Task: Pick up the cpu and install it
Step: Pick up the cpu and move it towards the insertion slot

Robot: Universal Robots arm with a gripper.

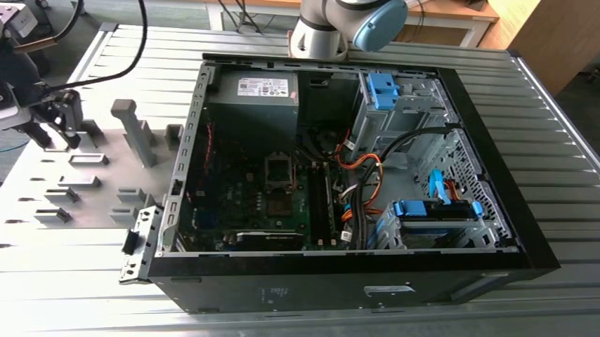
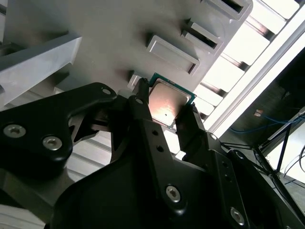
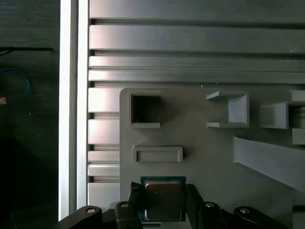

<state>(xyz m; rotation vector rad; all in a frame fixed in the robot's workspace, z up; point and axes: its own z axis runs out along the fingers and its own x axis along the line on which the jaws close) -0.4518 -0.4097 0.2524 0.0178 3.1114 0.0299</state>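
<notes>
Where the two black fingers close in from either side, we see the gripper pinching the cpu by two opposite edges, its silvery metal top facing toward the gripper body and a thin green border showing around it. The second wrist view gives the same hold: the gripper has a fingertip against each side of the cpu. The chip hangs clear of the surface below it.

That surface is a grey holder plate, with a low slotted block near the chip and a square pocket further off. In the exterior view the gripper stands over the plate at the exterior view's left. The plate lies on a slatted metal table. Just beside the plate, toward the exterior view's right, lies an open computer case, with the dark socket frame on its motherboard, well apart from the gripper.
</notes>
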